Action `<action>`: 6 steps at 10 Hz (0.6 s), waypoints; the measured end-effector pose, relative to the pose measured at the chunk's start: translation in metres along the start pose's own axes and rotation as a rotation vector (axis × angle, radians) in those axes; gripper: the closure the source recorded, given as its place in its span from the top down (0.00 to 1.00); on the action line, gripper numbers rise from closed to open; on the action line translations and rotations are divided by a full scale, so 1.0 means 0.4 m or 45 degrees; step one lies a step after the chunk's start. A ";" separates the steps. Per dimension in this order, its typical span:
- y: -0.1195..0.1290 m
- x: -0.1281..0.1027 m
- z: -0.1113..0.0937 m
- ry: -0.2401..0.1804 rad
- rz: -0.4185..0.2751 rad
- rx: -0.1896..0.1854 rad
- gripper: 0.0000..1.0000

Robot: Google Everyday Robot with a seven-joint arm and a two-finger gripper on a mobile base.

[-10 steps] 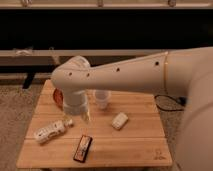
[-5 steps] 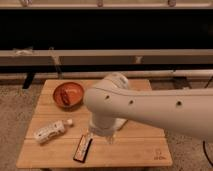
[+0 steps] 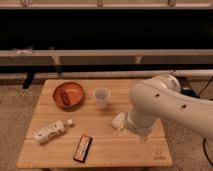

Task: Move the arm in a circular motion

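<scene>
The arm [image 3: 165, 107] is a very large smooth cream-white tube with small dark screw holes. It comes in from the right edge and hangs over the right part of the wooden table [image 3: 55, 155]. Its rounded joint ends high above the table's right area, beside a small pale object [image 3: 119, 123]. The gripper shows at the arm's lower end; it points down, with its finger tips just visible.
On the table are an orange bowl [image 3: 69, 94] at the back left, a white cup [image 3: 102, 97] in the middle, a white bottle [image 3: 50, 131] lying at the front left and a dark flat bar [image 3: 83, 148] at the front. A long dark bench [image 3: 100, 55] runs behind.
The arm has swept from the table's left over its middle to the right side. The bowl, the cup and the pale object have come back into view.
</scene>
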 end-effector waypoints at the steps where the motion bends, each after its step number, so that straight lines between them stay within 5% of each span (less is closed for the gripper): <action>1: -0.018 -0.064 0.006 -0.006 0.014 0.014 0.65; 4: 0.001 -0.224 0.035 -0.030 0.029 0.047 0.65; 6: 0.047 -0.280 0.055 -0.052 0.002 0.042 0.65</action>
